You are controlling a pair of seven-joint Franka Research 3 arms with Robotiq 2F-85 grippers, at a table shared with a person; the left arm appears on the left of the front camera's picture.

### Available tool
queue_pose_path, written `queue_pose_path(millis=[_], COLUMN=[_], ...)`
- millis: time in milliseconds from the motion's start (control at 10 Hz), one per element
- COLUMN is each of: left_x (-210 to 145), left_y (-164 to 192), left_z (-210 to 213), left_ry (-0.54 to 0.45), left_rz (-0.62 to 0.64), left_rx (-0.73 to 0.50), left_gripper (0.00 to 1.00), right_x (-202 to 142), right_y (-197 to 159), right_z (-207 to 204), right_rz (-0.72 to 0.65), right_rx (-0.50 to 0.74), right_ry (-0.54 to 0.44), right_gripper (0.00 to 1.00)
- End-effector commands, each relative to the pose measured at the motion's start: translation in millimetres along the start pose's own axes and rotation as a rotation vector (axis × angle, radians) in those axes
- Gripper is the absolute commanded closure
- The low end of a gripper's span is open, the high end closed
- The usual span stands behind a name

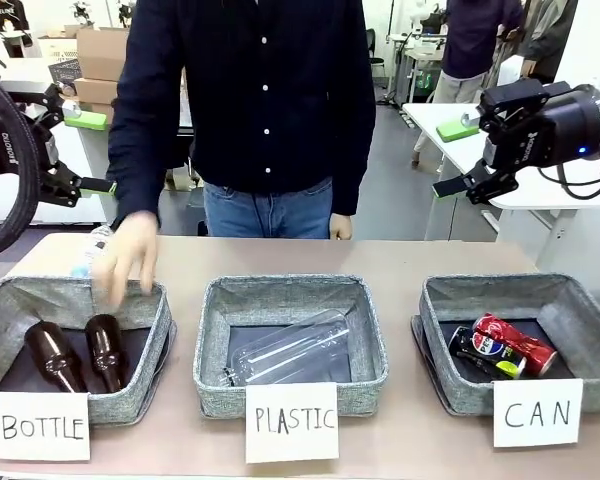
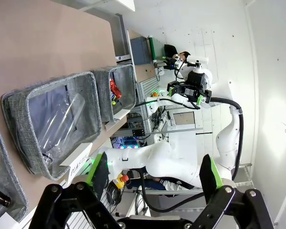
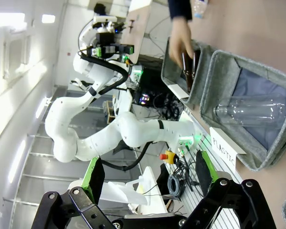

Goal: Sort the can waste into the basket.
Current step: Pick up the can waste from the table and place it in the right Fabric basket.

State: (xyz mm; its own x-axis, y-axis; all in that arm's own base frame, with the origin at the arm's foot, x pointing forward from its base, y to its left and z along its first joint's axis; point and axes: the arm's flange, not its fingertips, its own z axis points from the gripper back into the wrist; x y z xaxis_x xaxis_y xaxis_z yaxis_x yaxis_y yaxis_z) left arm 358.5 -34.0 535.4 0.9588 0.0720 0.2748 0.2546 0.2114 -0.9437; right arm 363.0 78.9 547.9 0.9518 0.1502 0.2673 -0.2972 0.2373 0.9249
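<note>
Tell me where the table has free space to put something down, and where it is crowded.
Free: the tabletop strip behind the three baskets, the gaps between baskets, and the right end of the CAN basket. Crowded: the BOTTLE basket, with two brown bottles and the person's hand over it; a clear plastic bottle lies across the PLASTIC basket.

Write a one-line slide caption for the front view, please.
Two cans lie in the CAN basket while a person's hand reaches over the BOTTLE basket; both grippers hang open.
</note>
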Motion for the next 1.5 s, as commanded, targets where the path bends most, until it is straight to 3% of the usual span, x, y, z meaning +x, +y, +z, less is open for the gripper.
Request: queue_pose_path(millis=[0,1400], left_x=[-1.0,-1.0], left_y=[0.5,0.5], left_z=[2.2,2.2], left_ry=[-0.003,-0.003], left_rz=[-0.017,-0.017], left_rx=[0.003,0.003], left_gripper=[0.0,0.0], right_x=[0.2,0.2], right_y=[-0.2,-0.2], right_z=[1.8,1.8], right_rz=[0.025,0.025], right_rx=[-0.001,-0.001], right_ry=[0.007,0.007], right_gripper=[0.0,0.0])
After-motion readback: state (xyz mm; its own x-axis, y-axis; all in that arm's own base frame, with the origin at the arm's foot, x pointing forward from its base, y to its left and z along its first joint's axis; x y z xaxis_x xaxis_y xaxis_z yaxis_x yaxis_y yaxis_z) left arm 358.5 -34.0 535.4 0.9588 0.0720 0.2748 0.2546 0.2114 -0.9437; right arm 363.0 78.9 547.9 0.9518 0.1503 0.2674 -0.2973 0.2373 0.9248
